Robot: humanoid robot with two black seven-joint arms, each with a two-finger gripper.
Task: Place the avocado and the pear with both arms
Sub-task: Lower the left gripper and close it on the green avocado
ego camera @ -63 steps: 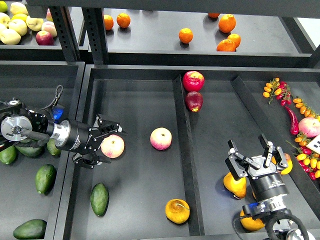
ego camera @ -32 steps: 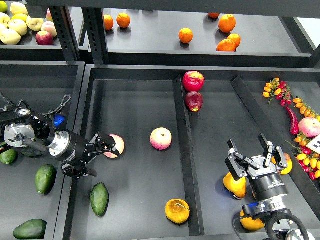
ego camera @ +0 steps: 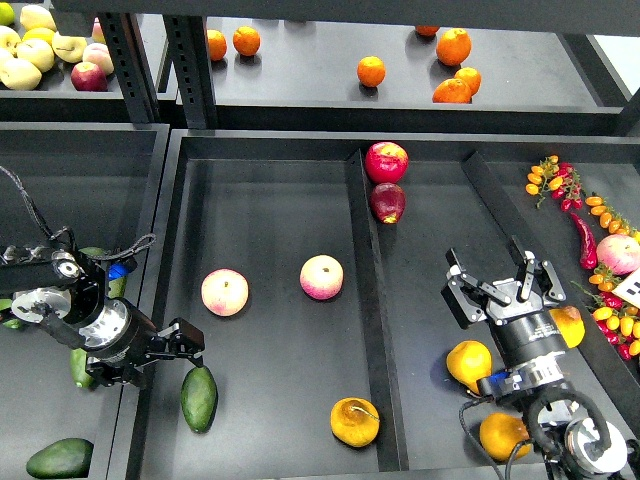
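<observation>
A green avocado (ego camera: 199,397) lies at the front left of the middle tray. My left gripper (ego camera: 183,350) is open and empty, just up-left of it and not touching it. Other avocados (ego camera: 60,458) lie in the left bin, one partly hidden under my left arm. A yellow-orange pear (ego camera: 355,422) with a stem and a brown blotch lies at the front of the middle tray. Similar yellow-orange fruits (ego camera: 470,364) lie in the right compartment. My right gripper (ego camera: 497,282) is open and empty, above and behind them.
Two pink-yellow apples (ego camera: 225,292) (ego camera: 322,277) lie mid-tray. Red apples (ego camera: 387,161) sit by the divider (ego camera: 362,260). Oranges (ego camera: 371,71) are on the back shelf, peppers and small tomatoes (ego camera: 600,250) at far right, pale apples (ego camera: 30,50) at back left.
My left gripper has moved away from the left pink-yellow apple and pulled back down-left, toward the avocado. My right gripper has moved up and slightly left, uncovering the yellow fruit.
</observation>
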